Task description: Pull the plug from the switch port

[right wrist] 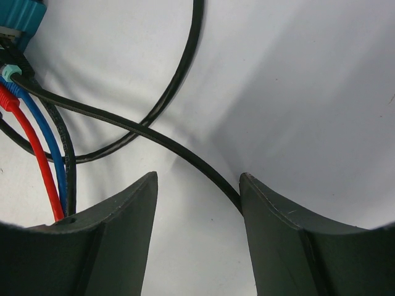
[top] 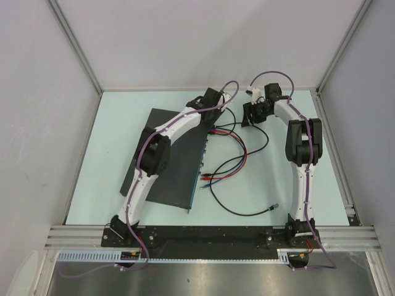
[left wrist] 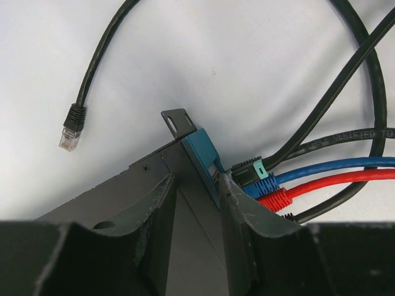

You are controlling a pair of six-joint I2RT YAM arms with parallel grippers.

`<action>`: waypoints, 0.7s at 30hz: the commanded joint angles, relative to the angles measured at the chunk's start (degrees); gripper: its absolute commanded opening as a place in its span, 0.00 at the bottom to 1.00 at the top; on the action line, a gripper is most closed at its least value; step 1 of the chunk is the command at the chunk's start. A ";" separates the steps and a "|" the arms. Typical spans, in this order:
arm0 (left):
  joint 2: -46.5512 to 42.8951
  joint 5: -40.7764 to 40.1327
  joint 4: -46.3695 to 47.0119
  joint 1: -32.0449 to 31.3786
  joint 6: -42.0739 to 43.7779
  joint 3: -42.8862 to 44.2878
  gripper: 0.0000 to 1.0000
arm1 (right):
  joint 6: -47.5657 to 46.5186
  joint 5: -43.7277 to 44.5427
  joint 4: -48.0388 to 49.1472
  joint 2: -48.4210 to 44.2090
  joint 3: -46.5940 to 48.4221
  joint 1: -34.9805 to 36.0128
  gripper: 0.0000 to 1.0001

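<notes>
The switch (top: 170,185) lies flat on the table, a black box with a blue-grey socket face (left wrist: 200,151). At its far end a green-tabbed black plug (left wrist: 250,169), a blue plug (left wrist: 262,185) and a red plug (left wrist: 274,198) sit side by side in the ports. My left gripper (left wrist: 197,179) straddles that far corner. One finger lies on the black casing and the other presses the socket face right beside the plugs, part open over the switch's edge. My right gripper (right wrist: 197,176) hovers open over the table to the right of the plugs (right wrist: 7,83). A black cable (right wrist: 185,154) brushes its right fingertip.
A loose black cable ends in a clear connector (left wrist: 72,132) on the table beyond the switch's corner bracket (left wrist: 179,123). Black, red and blue cables (top: 237,157) loop across the table right of the switch. More plugs (top: 207,179) sit lower on the face. Walls enclose the table.
</notes>
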 commanded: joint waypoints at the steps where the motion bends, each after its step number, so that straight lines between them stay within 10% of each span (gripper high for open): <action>1: -0.53 -2.75 -8.16 -0.32 1.53 -3.38 0.39 | 0.88 1.34 -7.06 0.63 -1.13 0.06 0.61; 21: -0.44 -5.31 -7.81 -0.68 1.45 -6.10 0.38 | -7.63 14.69 -7.33 0.28 -5.17 4.10 0.45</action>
